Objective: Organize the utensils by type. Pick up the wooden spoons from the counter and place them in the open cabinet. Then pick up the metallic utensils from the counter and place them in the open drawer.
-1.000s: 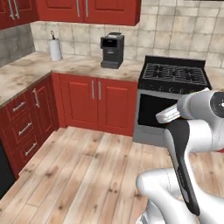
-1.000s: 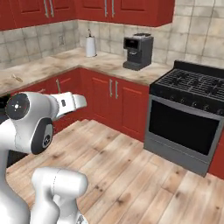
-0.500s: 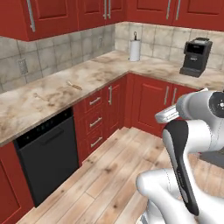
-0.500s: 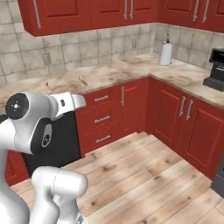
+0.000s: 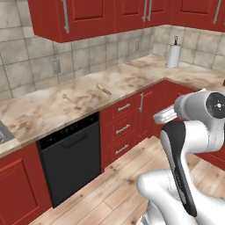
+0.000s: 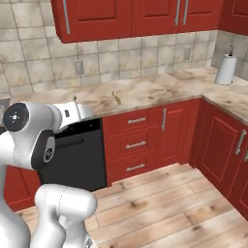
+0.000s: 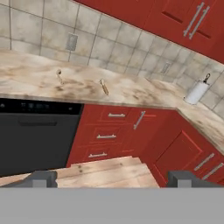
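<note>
Two wooden spoons lie on the beige marbled counter [image 5: 132, 74] above the drawers and dishwasher. One has an orange-brown handle [image 5: 104, 89] [image 6: 116, 98] [image 7: 103, 86]. The paler one [image 5: 68, 97] [image 7: 59, 76] lies to its left. My gripper [image 7: 112, 179] is open and holds nothing, its fingertips [image 7: 41, 178] wide apart. It hangs in the air over the wooden floor, well short of the counter. The metallic utensils, the open cabinet and the open drawer are out of view.
A black dishwasher [image 5: 72, 154] sits under the counter, with red drawers [image 5: 123, 127] to its right. A paper towel roll [image 5: 174, 55] stands in the counter's corner. Shut red wall cabinets [image 5: 88, 15] hang above. A sink edge [image 5: 3, 132] shows at far left.
The whole picture has swung: the stove and coffee machine are gone and the counter stretch with dishwasher and spoons has come in, so the base moved. The gripper stays open.
</note>
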Available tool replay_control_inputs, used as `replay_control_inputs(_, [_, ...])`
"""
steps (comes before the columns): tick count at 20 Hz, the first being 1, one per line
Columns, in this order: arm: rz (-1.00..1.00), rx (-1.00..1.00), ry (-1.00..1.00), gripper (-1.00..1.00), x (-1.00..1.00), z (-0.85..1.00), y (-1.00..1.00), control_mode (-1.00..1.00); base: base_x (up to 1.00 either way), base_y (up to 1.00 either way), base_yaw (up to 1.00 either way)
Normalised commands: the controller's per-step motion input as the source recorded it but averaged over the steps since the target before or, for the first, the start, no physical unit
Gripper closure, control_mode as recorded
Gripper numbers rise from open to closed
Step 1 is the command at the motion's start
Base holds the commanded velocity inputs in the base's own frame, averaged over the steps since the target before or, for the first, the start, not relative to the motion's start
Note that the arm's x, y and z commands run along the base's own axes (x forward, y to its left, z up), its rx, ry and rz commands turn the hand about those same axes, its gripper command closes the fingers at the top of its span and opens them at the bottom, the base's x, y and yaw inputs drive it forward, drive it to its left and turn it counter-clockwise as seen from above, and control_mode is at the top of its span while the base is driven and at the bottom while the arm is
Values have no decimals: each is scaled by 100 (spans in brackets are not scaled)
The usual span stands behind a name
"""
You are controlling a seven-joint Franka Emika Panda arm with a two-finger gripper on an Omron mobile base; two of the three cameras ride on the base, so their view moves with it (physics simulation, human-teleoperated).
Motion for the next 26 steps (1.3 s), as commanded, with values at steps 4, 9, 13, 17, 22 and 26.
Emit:
replay_control_inputs(4, [0, 0, 0, -100, 0, 0, 0, 100, 72, -31, 32])
replay_control_inputs(9, [0, 0, 0, -100, 0, 0, 0, 100, 81, -23, 32])
replay_control_inputs(13, [0, 0, 0, -100, 0, 0, 0, 100, 83, -17, 29])
replay_control_inputs(17, [0, 0, 0, -100, 0, 0, 0, 100, 50, -27, 11])
replay_control_inputs(22, [0, 0, 0, -100, 0, 0, 0, 100, 60, -21, 6])
replay_control_inputs(26, [0, 0, 0, -100, 0, 0, 0, 100, 71, -25, 9])
